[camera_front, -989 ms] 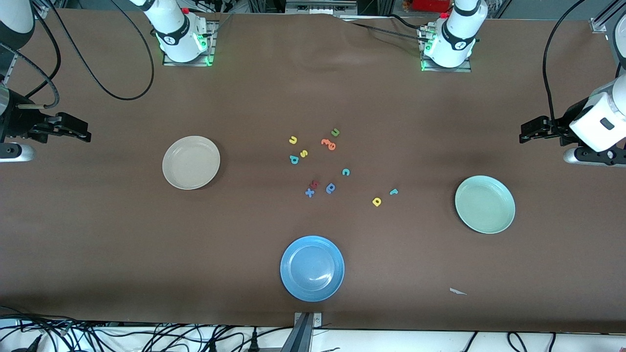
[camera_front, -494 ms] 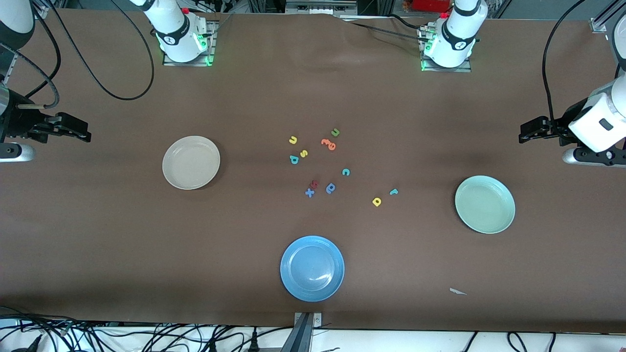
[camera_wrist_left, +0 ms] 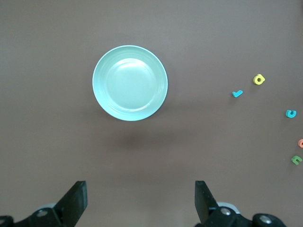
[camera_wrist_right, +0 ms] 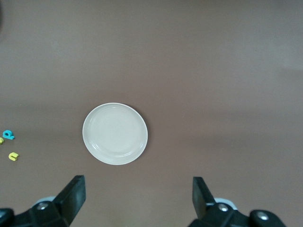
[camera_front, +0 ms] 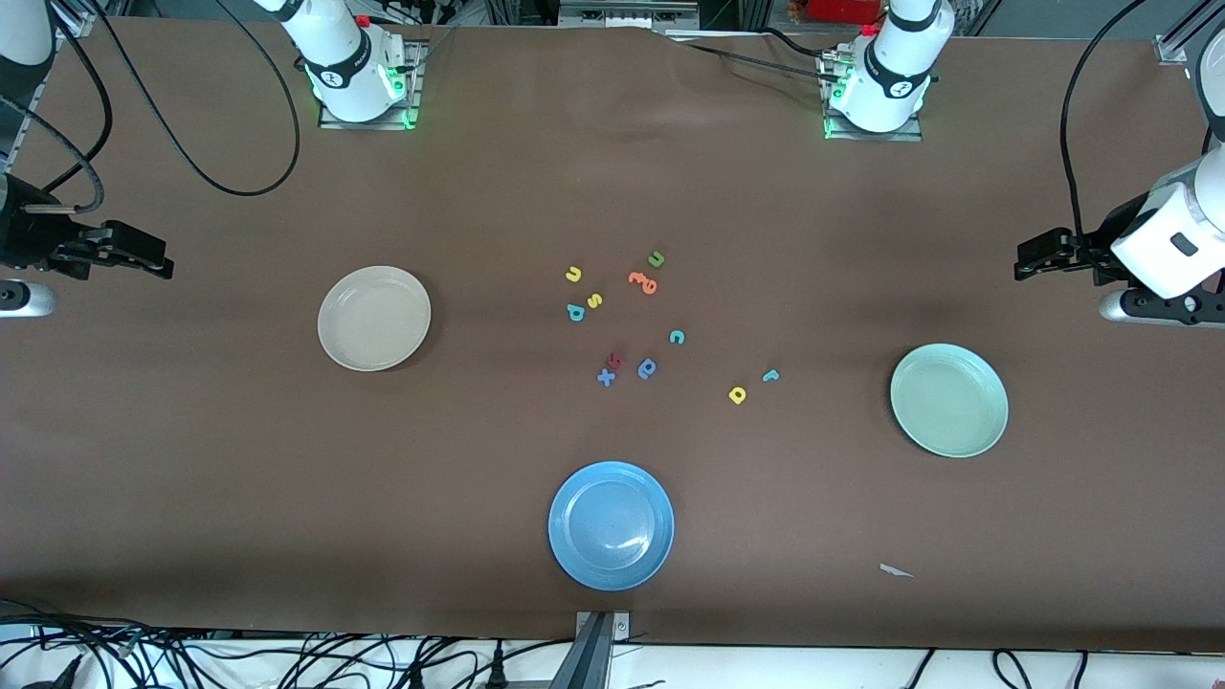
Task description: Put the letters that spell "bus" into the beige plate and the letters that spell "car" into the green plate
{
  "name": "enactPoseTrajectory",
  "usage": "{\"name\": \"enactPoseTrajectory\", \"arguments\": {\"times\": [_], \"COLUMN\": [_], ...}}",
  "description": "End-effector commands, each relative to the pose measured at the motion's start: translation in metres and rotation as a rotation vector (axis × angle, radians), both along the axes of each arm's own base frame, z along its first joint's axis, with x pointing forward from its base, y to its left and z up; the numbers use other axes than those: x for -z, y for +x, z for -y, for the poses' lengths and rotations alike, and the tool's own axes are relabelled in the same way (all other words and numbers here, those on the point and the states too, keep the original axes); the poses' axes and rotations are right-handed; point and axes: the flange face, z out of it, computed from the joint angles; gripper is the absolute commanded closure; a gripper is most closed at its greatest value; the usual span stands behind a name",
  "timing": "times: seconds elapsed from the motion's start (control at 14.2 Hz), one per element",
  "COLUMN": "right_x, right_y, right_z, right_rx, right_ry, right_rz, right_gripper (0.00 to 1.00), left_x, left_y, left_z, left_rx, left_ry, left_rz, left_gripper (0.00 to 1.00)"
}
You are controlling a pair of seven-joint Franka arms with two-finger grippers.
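Observation:
The beige plate (camera_front: 373,318) (camera_wrist_right: 115,134) lies toward the right arm's end, the green plate (camera_front: 948,400) (camera_wrist_left: 130,82) toward the left arm's end. Between them lie the yellow "u" (camera_front: 573,275), yellow "s" (camera_front: 594,300) and teal "b" (camera_front: 575,312), then the teal "c" (camera_front: 677,337), teal "r" (camera_front: 770,375) (camera_wrist_left: 237,93) and yellow "a" (camera_front: 737,394) (camera_wrist_left: 258,79). My left gripper (camera_front: 1038,256) (camera_wrist_left: 140,203) hangs open over bare table by the green plate. My right gripper (camera_front: 144,256) (camera_wrist_right: 138,201) hangs open beside the beige plate. Both are empty.
A blue plate (camera_front: 611,525) sits nearest the front camera. Among the letters lie a green "u" (camera_front: 656,258), orange letters (camera_front: 643,281), a blue "x" (camera_front: 606,377), a dark red piece (camera_front: 616,361) and a darker blue letter (camera_front: 647,368). A paper scrap (camera_front: 896,571) lies near the front edge.
My right gripper has drifted slightly outward toward its end of the table. My left gripper has barely shifted. Plates and letters have not moved.

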Motion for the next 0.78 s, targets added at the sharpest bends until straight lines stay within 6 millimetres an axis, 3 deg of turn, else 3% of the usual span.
{"name": "enactPoseTrajectory", "arguments": {"times": [0.0,0.57,0.64,0.71], "right_x": [-0.006,-0.007,-0.007,-0.007], "right_y": [-0.001,-0.001,-0.001,-0.001], "right_z": [0.001,-0.001,-0.001,-0.001], "right_rx": [0.003,0.007,0.007,0.007], "right_ry": [0.027,0.028,0.028,0.028], "right_rz": [0.012,0.012,0.012,0.015], "right_gripper": [0.00,0.00,0.00,0.00], "left_x": [-0.003,0.005,0.009,0.021], "left_y": [-0.006,0.000,0.001,0.005], "left_z": [-0.001,0.010,0.017,0.037], "left_rx": [0.010,0.015,0.027,0.055], "left_ry": [0.017,0.019,0.017,0.011], "left_rz": [0.001,-0.013,-0.019,-0.038], "left_gripper": [0.00,0.00,0.00,0.00]}}
